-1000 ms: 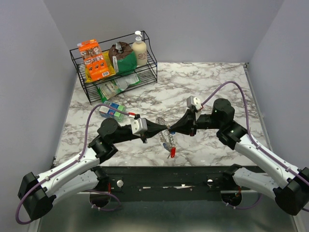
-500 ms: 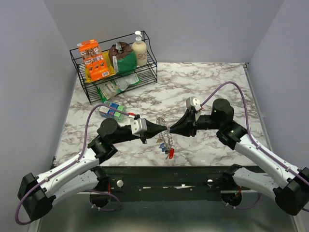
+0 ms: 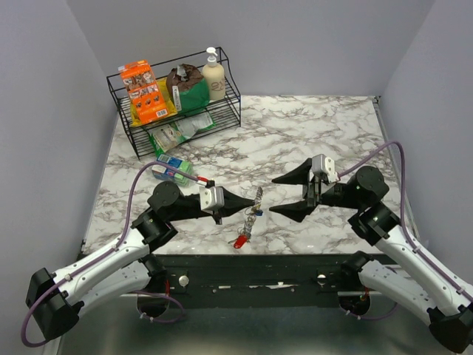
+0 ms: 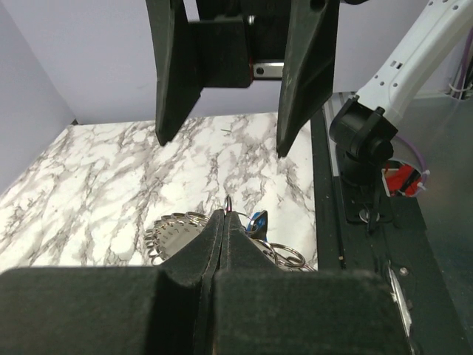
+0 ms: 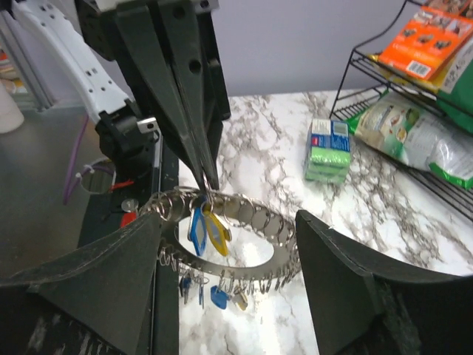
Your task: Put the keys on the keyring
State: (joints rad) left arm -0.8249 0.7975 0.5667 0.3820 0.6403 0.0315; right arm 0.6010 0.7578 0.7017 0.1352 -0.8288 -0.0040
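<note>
Our left pincer [image 3: 248,206] is clamped on the keyring [image 5: 255,214], lifting it above the desk [image 3: 310,126] so the keys [image 5: 206,229] dangle freely. Our right pincer [image 3: 272,195] gapes wide at the ring's 3 o'clock, gripping nothing.

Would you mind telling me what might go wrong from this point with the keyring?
The left gripper pinches the keyring only at its fingertips, with the open right gripper clear of it, so the ring could slip and drop. The blue key and yellow key dangle loosely and may swing.
</note>
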